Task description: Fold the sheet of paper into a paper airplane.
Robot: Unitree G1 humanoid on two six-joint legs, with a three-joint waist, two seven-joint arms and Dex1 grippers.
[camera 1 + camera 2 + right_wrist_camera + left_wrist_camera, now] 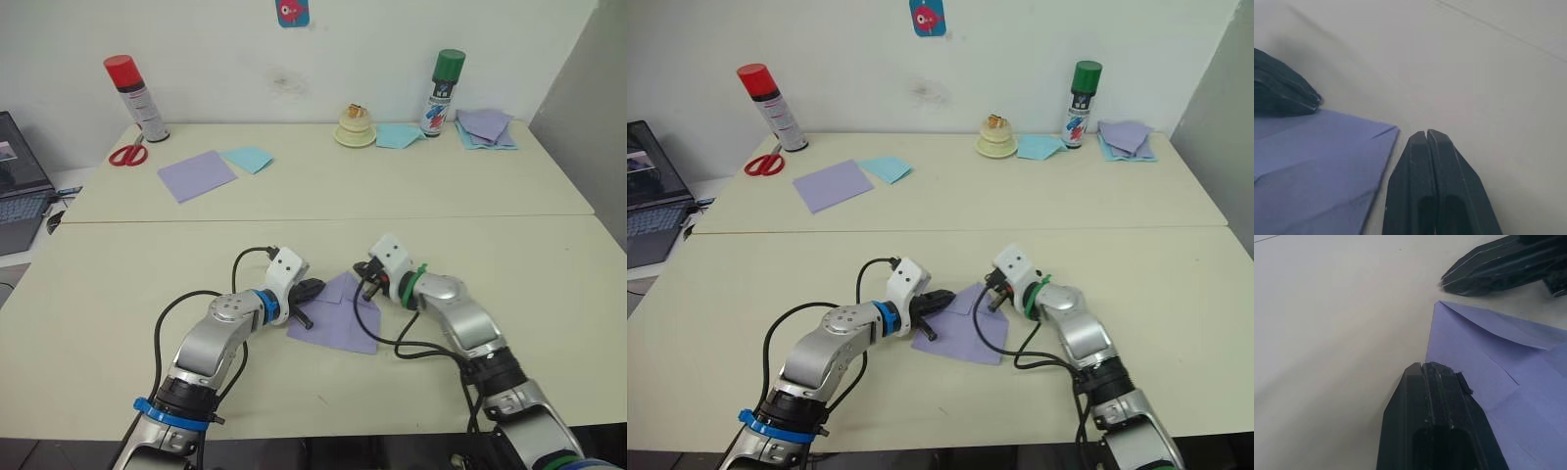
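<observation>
1. The sheet of paper (338, 315) lay flat on the near part of the tabletop (509, 196), between the two grippers; it was thin, matte lavender, with two corner flaps folded inward to a point and fine crease lines crossing its face.
2. The left gripper (310, 292) sat at the sheet's left edge; in the left wrist view its black ribbed fingers (1437, 418) were pressed together with no gap, their tip resting at the paper's edge; whether any paper was pinched under them could not be made out.
3. The right gripper (370, 287) sat just beside the sheet's upper right corner; in the right wrist view its fingers (1432, 181) met along a thin seam, closed on nothing, on bare tabletop just off the paper's folded corner.
4. From the head views the fingertips of both grippers were small and dark, partly hidden by the white wrist housings, so contact with the paper was hard to judge there.
5. Far back on the tabletop lay a smooth lavender square (197, 175) touching a pale blue sheet (247, 158); red scissors (128, 154) and a red-capped spray can (135, 98) stood to their left.
6. To the right were a cream round dish (355, 127), a green-capped spray can (443, 93), another blue sheet (397, 135) and a loose stack of lavender and blue papers (486, 127); a laptop (20, 186) was cut off by the left edge.
</observation>
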